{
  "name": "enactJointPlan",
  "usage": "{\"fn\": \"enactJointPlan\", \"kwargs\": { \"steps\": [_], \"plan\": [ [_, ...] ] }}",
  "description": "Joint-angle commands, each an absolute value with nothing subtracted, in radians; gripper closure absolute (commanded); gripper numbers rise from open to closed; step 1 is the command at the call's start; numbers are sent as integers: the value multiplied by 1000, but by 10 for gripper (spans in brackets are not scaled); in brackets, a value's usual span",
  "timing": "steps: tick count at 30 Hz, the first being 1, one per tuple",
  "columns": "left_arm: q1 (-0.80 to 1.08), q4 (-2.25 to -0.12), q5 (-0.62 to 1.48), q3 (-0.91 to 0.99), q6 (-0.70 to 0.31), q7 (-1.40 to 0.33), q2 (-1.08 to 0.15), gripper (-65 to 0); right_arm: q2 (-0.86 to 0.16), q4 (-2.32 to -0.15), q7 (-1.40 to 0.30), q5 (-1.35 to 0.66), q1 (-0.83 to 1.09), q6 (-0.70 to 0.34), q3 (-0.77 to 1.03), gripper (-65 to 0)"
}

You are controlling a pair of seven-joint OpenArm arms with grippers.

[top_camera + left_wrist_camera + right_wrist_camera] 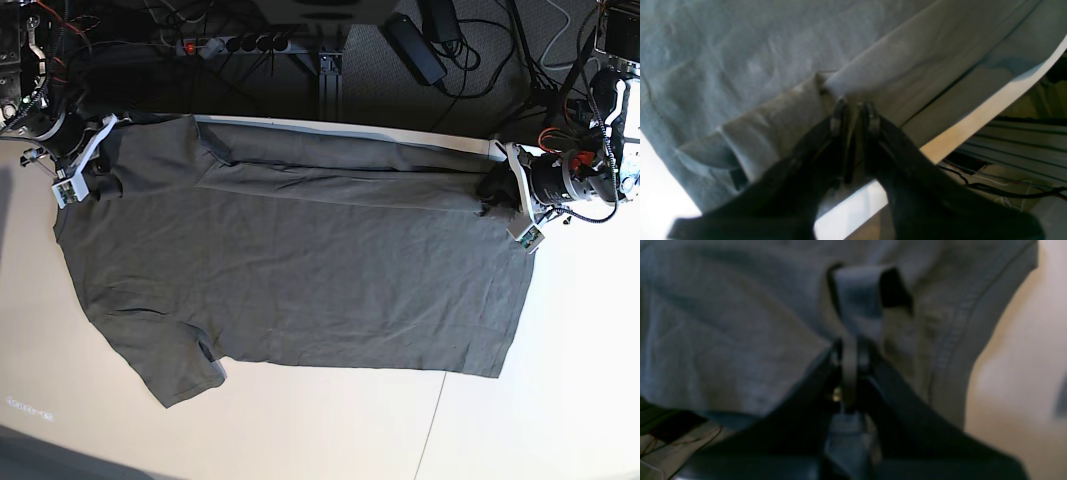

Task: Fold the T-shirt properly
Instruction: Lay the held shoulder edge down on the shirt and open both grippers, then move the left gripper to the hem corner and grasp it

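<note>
T-shirt [300,270] lay spread on the white table [520,420], far long edge already turned in as a narrow band. Near sleeve and the crosswise folds remained, by my reckoning. Left gripper [855,110] sat at the hem corner, jaws a narrow slit, fabric between them. Right gripper [850,350] was pinched on shirt cloth. No containers seen.

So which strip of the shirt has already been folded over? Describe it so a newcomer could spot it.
Start from the pale table, nearly covered by the dark olive-grey T-shirt. Along the shirt's far edge, by the cables, runs a narrow folded band between both arms. It alone is doubled, edged by a long straight crease.
</note>
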State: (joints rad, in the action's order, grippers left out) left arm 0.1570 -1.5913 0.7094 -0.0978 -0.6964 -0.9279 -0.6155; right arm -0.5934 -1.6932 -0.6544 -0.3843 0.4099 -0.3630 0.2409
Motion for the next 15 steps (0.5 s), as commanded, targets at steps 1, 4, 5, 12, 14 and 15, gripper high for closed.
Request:
{"fn": "enactJointPlan", "kwargs": {
  "steps": [1, 4, 5, 12, 14, 15],
  "plan": [
    [146, -1612, 723, -85, -693, -933, -636, -128, -616, -1705, -633, -385, 405, -421, 249, 0],
    [144, -1656, 779, -59, -693, -947, -658, -213, -616, -1705, -633, -385, 405, -421, 249, 0],
    [143, -1677, 791, -45, -693, -947, -670, -249, -615, -1705, -633, -385, 405, -421, 249, 0],
    [60, -1725, 847, 65, -693, -934, -767, -282, -616, -1702, -633, -385, 405, -423, 249, 0],
    [10, -1714, 846, 68, -693, -911, -787, -282, -615, -1702, -633, -385, 405, -423, 249, 0],
    [-17, -1699, 846, 67, -693, -899, -793, -288, -615, -1702, -633, -386, 405, -423, 249, 0]
  ]
}}
